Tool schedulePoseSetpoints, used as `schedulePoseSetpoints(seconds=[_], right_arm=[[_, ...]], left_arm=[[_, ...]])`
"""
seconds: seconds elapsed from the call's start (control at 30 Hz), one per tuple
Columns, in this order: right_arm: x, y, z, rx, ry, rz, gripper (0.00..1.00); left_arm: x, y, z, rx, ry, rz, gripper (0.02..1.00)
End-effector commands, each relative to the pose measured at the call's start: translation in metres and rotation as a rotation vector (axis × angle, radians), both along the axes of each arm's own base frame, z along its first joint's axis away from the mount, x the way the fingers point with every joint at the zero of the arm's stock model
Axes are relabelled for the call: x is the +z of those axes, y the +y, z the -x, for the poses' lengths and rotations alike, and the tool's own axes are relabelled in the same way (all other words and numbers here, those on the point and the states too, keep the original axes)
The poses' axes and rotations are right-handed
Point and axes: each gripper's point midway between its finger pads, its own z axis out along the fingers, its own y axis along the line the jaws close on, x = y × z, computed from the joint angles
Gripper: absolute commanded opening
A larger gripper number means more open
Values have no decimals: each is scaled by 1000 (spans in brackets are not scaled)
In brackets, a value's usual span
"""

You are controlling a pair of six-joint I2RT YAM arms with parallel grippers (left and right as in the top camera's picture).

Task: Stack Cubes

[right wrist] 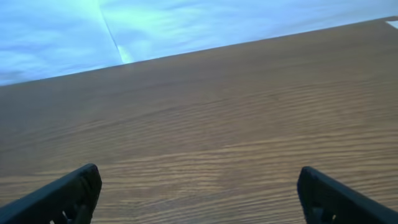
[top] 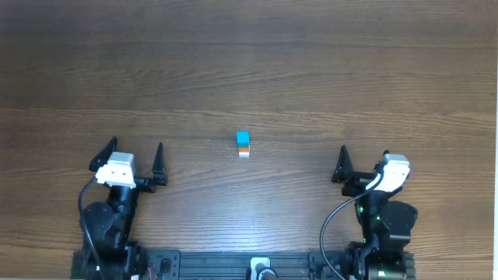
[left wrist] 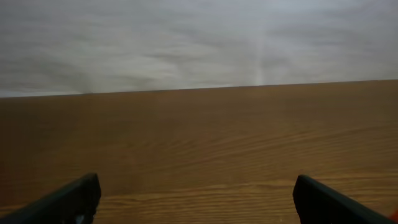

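Observation:
A small stack of cubes (top: 243, 145) stands near the middle of the wooden table (top: 249, 70), a blue cube on top with an orange and a white layer showing beneath it. My left gripper (top: 132, 157) rests open at the lower left, well to the left of the stack, with nothing between its fingers (left wrist: 68, 202). Off to the stack's right my right gripper (top: 364, 159) sits open and empty, its fingers (right wrist: 62, 196) spread wide. Bare wood grain lies ahead of both wrist cameras.
Both arm bases stand on a black rail (top: 249, 264) along the table's front edge. A pale wall (left wrist: 199, 37) rises beyond the table's far edge. Open wood surrounds the stack on all sides.

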Motion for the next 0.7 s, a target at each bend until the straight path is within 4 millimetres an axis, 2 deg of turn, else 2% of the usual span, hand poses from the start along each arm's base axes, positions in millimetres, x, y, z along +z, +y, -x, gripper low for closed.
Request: schedulePoseSetpoints(seconds=[0.03,0.17,0.37,0.47,0.7], right_arm=[[0,15,-1,83,-17,76,993],[0,31,0,162,-23,139,993],[3,32,-1,161,-44,140,993],[10,32,-8,155,-130,144,993],[9,31,-8,150,-127,145,993]], left_arm=[[-1,1,0,4,-1,-14,1000],[-1,1,0,4,-1,-14,1000],[-1,1,0,4,-1,-14,1000],[-1,1,0,4,-1,-14,1000],[-1,1,0,4,-1,-14,998]])
